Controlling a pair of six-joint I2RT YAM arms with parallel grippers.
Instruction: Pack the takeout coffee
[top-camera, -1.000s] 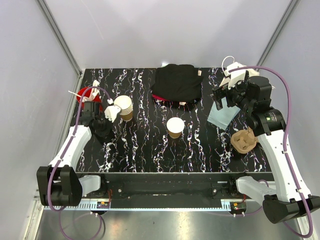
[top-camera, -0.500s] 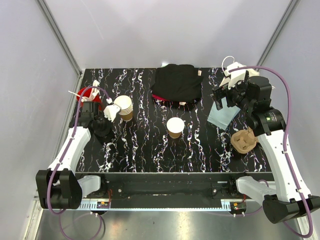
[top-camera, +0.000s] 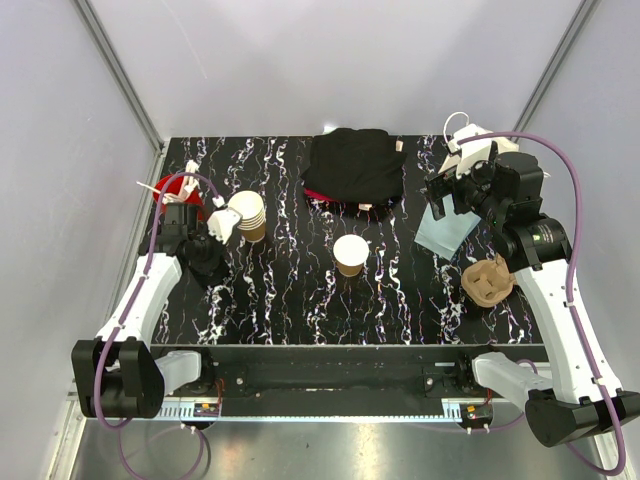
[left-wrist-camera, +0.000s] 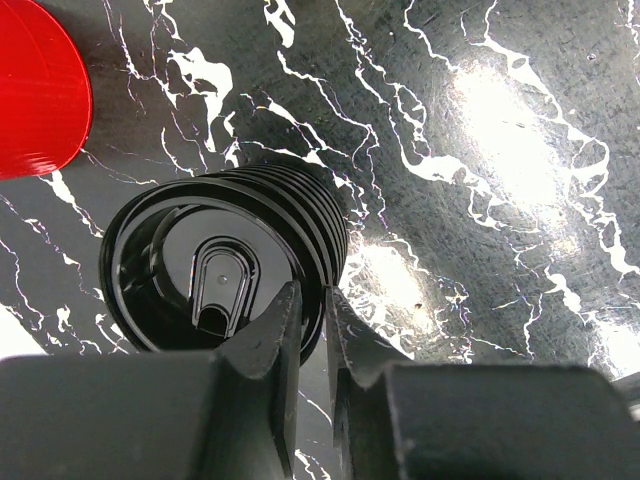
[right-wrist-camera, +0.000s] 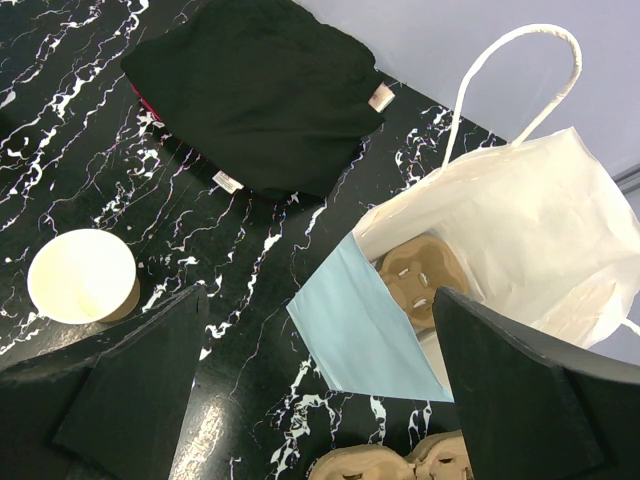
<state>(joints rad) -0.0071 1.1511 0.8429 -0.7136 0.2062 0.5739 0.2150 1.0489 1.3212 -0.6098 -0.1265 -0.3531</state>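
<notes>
1. The left pincer (left-wrist-camera: 312, 300) is squeezed down narrow on the rim at the top of the stack of black lids (left-wrist-camera: 215, 265), well left of the paper cup (top-camera: 350, 254). Can't tell if it's got one lid or a few.
2. The cup is upright in the middle of the bench (top-camera: 300, 300), open, with no lid on it yet.
3. The right pincer (top-camera: 447, 197) is gaping wide with nothing in it, hanging over the white paper bag (right-wrist-camera: 520, 220), right of the cup and further back.
4. What I'd worry about:
   - The lids look nested tight, so a lift could drag extras along or knock the stack over.
   - It's a thin pinch on a slick rim, so it could slip.
   - Pressing a lid on off-centre could tip or crush the cup.
   - A cardboard carrier (right-wrist-camera: 420, 275) sits inside the bag, so the cup could snag going in.
</notes>
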